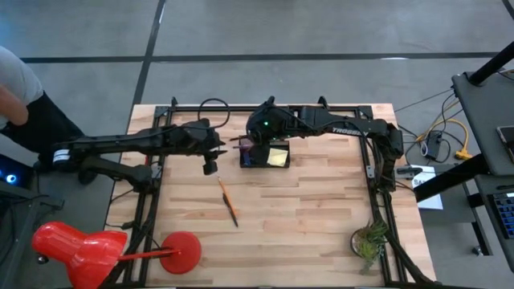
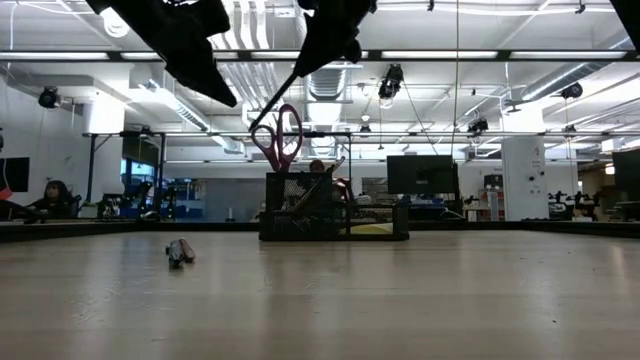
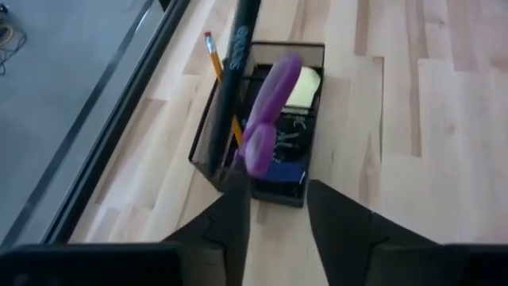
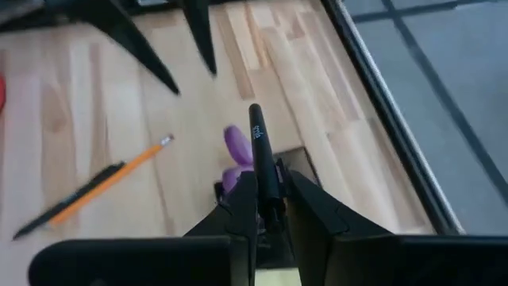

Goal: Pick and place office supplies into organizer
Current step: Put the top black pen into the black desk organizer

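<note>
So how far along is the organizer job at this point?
Partly done. The purple-handled scissors, an orange pencil and the yellow sticky-note pad already sit in the organizer. In hand: the right gripper, above the organizer, jaws shut on a dark pen. Left: another orange pencil and a dark pen on the table. The left gripper hovers open nearby.

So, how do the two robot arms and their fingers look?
Both arms are dark, nearly black, and built of jointed segments. The right arm bears pale lettering and a small green light. The left arm shows no marking. The fingers are dark, flat and tapered.
</note>
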Controlling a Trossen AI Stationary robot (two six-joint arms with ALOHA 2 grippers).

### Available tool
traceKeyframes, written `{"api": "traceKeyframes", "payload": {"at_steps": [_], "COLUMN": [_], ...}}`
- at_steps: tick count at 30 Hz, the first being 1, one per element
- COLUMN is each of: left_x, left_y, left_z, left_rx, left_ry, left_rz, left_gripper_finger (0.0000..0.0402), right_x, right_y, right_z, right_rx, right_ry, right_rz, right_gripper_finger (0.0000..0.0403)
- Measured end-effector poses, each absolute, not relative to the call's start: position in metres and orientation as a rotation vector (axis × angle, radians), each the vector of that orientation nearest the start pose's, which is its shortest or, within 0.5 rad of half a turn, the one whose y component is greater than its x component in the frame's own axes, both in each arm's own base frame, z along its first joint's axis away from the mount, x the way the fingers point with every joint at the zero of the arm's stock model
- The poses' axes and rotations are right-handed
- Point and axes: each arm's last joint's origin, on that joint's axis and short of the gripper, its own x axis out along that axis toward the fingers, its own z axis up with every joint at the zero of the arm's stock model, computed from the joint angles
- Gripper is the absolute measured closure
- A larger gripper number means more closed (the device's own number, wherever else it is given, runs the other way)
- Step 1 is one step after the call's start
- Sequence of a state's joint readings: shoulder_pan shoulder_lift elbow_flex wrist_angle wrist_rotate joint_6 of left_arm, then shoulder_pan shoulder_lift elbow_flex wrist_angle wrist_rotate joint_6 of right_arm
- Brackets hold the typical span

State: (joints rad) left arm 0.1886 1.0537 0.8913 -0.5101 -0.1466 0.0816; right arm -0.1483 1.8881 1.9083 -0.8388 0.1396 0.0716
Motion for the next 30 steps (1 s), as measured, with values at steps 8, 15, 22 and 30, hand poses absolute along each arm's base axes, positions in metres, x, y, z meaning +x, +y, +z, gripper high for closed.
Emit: {"api": "traceKeyframes", "payload": {"at_steps": [8, 15, 22, 30], "left_x": [0.201, 0.196, 0.195, 0.195], "left_y": [0.043, 0.042, 0.042, 0.042], "left_z": [0.288, 0.285, 0.285, 0.285], "left_rx": [-0.018, -0.039, -0.057, -0.058], "left_ry": [0.756, 0.781, 0.780, 0.779], "left_rz": [0.334, 0.340, 0.347, 0.348], "left_gripper_finger": [0.0245, 0.0238, 0.0237, 0.0237], "right_x": [0.390, 0.381, 0.376, 0.386], "right_y": [-0.097, -0.113, -0.109, -0.115], "right_z": [0.339, 0.334, 0.320, 0.294], "right_rx": [0.126, 0.192, 0.178, 0.196], "right_ry": [0.945, 1.005, 1.109, 1.021], "right_rz": [-0.415, -0.354, -0.326, -0.339], "right_gripper_finger": [0.0366, 0.0366, 0.0366, 0.0366]}}
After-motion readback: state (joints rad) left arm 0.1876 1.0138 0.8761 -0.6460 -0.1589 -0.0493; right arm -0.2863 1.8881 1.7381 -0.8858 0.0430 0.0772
